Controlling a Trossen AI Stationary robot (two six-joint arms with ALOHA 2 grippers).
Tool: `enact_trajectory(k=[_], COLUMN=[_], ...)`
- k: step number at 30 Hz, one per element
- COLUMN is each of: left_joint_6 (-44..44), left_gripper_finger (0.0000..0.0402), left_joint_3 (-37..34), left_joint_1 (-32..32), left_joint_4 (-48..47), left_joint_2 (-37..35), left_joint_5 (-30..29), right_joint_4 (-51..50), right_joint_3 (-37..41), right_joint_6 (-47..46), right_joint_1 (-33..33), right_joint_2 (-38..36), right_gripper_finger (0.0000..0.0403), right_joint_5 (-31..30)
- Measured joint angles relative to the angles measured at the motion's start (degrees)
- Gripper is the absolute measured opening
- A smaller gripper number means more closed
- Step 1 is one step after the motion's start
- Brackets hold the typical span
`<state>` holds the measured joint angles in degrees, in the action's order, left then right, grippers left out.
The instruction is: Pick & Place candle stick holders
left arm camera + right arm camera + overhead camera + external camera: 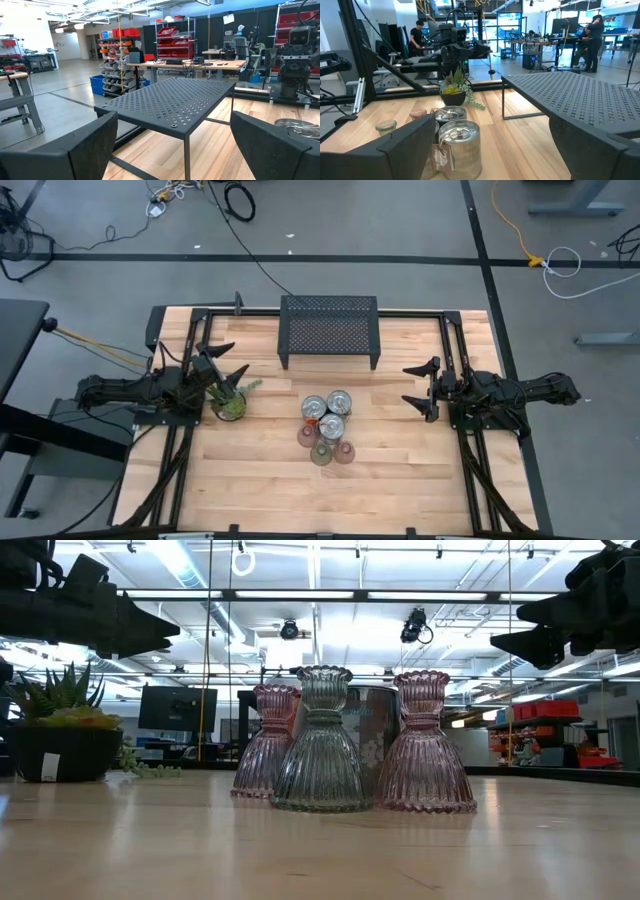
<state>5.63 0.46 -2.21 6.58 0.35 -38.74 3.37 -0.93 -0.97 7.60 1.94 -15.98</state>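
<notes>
While nothing is gripped yet, looks like the very start. Six holders clustered mid-table, just near of the stand (329, 328): three tins (327, 414) toward the far side, three glass cups (322, 452) touching them on the near side. Left gripper (222, 360) waiting at the left edge by the plant (232, 402), fingers spread, empty. Right gripper (424, 388) at the right, fingers spread, facing the cluster. Next, probably: reach in and pinch one outer holder without nudging its neighbours.
</notes>
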Motion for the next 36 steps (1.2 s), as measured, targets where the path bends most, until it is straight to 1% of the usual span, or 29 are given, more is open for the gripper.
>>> enact_trajectory(k=[7,13,16,19,21,23,26,29,30,34,36], left_joint_6=[-0.28,-0.48,-0.55,-2.33,-3.7,-4.02,-6.53,-8.02,-8.0,-7.99,-7.98], left_gripper_finger=[0.0385,0.0385,0.0385,0.0385,0.0385,0.0385,0.0385,0.0385,0.0385,0.0385,0.0385], left_joint_3=[0.01,0.01,0.01,0.01,0.01,0.01,0.01,0.01,0.0,0.01,0.01], left_joint_1=[-0.01,-0.01,-0.01,0.01,0.0,-0.01,0.0,0.01,0.0,0.0,0.01], left_joint_4=[0.0,0.01,0.0,0.01,-0.01,-0.01,0.01,-0.01,0.0,0.0,0.0], left_joint_2=[0.0,0.01,-0.01,0.01,0.0,-0.01,-0.01,0.01,0.0,0.0,-0.01], left_joint_5=[0.0,0.0,0.01,0.02,0.02,0.02,0.04,0.15,0.49,2.1,2.96], right_joint_4=[0.72,2.21,5.97,12.03,16.1,18.8,21.32,20.95,20.09,20.36,20.15], right_joint_3=[0.02,0.02,0.02,0.02,0.02,0.02,0.02,0.02,0.02,0.02,0.02], right_joint_6=[0.0,-0.15,-2.38,-2.63,-1.07,0.92,-0.56,-0.64,-0.5,0.0,0.41], right_joint_1=[-0.03,-0.03,-0.03,-0.03,-0.03,-0.03,-0.05,-0.07,-0.1,-0.07,-0.09], right_joint_2=[0.01,0.01,0.03,0.03,0.02,-0.01,-0.01,-0.01,-0.01,-0.01,-0.01], right_gripper_finger=[0.0389,0.0389,0.0389,0.0389,0.0389,0.0389,0.0389,0.0389,0.0389,0.0389,0.0389], right_joint_5=[-3.06,-3.05,-3.06,-3.45,-6.2,-10.95,-15.77,-24.33,-26.15,-32.89,-34.0])
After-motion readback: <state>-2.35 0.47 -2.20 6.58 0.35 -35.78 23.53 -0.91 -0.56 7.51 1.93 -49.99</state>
